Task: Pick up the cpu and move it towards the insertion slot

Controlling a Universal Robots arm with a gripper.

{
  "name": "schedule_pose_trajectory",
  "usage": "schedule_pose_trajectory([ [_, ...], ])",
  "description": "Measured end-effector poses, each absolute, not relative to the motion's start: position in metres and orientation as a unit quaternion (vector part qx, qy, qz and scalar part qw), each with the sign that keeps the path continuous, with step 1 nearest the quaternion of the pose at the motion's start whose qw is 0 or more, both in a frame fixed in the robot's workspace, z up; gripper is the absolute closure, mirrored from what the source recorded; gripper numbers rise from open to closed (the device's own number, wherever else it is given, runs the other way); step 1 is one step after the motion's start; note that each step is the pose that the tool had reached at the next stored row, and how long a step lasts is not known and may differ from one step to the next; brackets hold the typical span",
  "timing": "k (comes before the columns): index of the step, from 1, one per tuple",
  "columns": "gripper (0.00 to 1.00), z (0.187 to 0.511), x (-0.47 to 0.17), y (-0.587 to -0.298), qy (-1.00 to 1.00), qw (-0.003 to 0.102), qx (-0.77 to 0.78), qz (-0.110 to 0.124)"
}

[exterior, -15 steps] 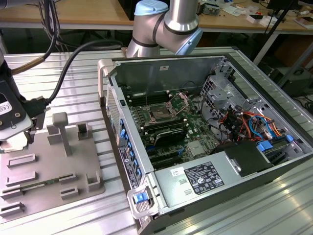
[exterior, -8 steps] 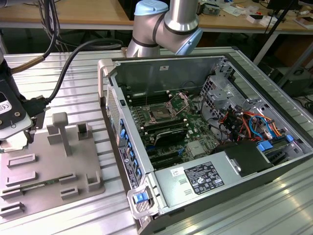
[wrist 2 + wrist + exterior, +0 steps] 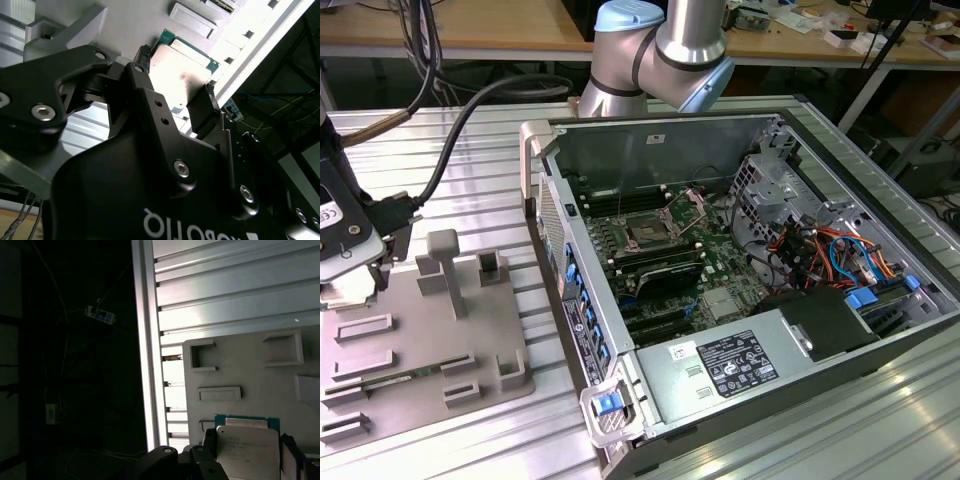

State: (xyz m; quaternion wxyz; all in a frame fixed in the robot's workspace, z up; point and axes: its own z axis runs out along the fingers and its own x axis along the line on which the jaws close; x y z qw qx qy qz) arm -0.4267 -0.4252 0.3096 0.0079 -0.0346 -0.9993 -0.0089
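While gripped at two opposite edges by the narrowed black pincer [image 3: 175, 77], small square silvery-topped cpu [image 3: 184, 75] is at the grey plastic tray's [image 3: 470, 335] 9 o'clock edge. Dark metal-framed insertion slot [image 3: 648, 232]: 3 o'clock of the tray. Advised: keep chip level, grip steady.

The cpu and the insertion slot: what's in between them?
In the exterior view, the grey tray with its upright blocks, a strip of ribbed table, then the computer case's side wall lie between the cpu and the insertion slot.
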Motion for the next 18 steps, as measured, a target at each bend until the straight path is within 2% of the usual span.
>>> schedule_pose_trajectory([
  [18,0.45,0.3184,-0.426,-0.4252,-0.999,0.008,-0.035,-0.009],
])
